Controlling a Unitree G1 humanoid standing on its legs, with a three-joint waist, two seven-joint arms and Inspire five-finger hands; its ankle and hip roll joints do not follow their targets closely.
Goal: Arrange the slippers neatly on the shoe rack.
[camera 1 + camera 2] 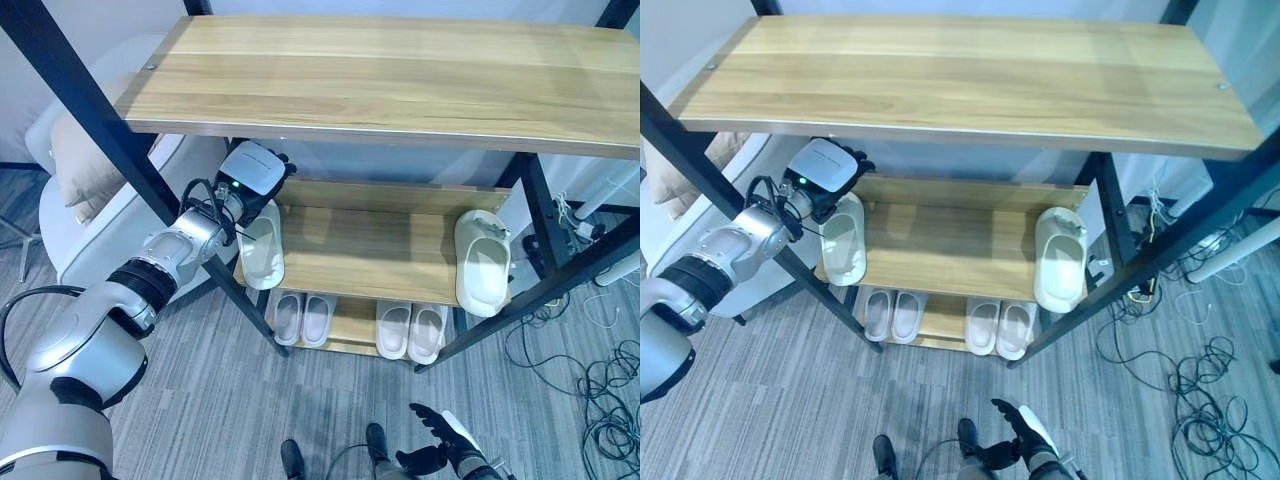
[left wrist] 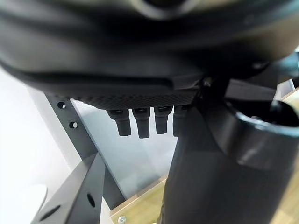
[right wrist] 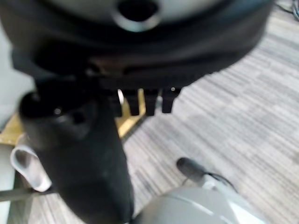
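Left hand (image 1: 252,172) rests relaxed, holding nothing, just above a pale green rubber slipper (image 1: 261,247) on the wooden shoe rack's middle shelf (image 1: 370,250); right hand (image 1: 445,435) hangs relaxed.

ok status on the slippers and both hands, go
Left hand at the left slipper on the middle shelf, grip hidden. Right hand low over the floor, fingers relaxed, empty. Right slipper at the far end. Nothing blocking.

My two head views look steeply down from above the rack (image 1: 390,75), offset slightly sideways; both share its shelves and the floor (image 1: 790,400). The left wrist camera sits close behind the left hand (image 2: 140,123), facing the rack's back. The right wrist camera faces the floor past the right hand (image 3: 140,105).
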